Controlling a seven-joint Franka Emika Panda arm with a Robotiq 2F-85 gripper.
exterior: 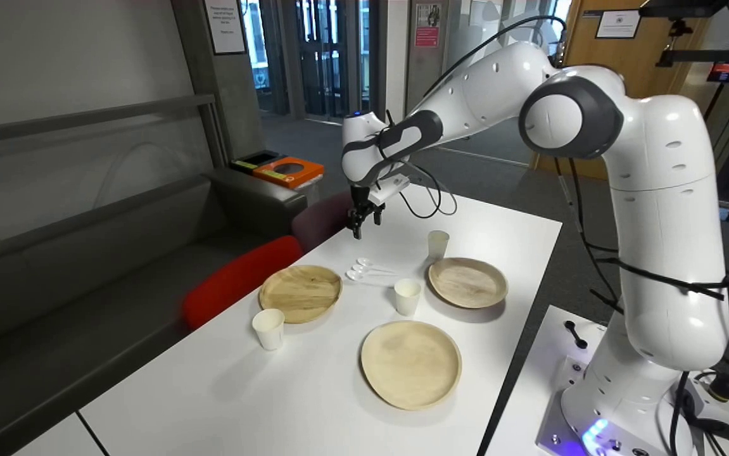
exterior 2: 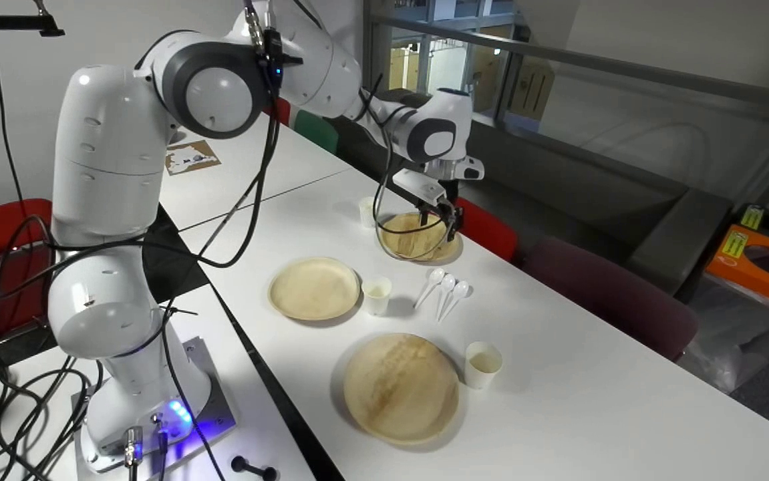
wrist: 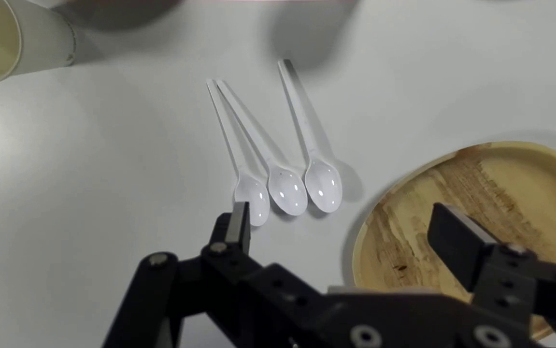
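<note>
My gripper (wrist: 340, 208) stands open above the white table, its black fingers (wrist: 233, 229) wide apart and nothing held between them. Three white plastic spoons lie side by side just beyond the fingertips in the wrist view: a left spoon (wrist: 252, 191), a middle spoon (wrist: 288, 191) and a right spoon (wrist: 323, 186). The left fingertip overlaps the left spoon's bowl in that picture; contact is not visible. Below the right finger shows a streaked wooden plate (wrist: 398, 237). In both exterior views the gripper (exterior: 367, 227) (exterior 2: 437, 225) hangs raised over the table.
A round plate (exterior: 412, 364) and another plate (exterior: 469, 283) rest on the table. Three paper cups stand around: a cup (exterior: 269, 332), a central cup (exterior: 407, 299) and a far cup (exterior: 438, 245). A red chair (exterior: 237, 278) and purple chair (exterior 2: 608, 300) line the sofa-side edge.
</note>
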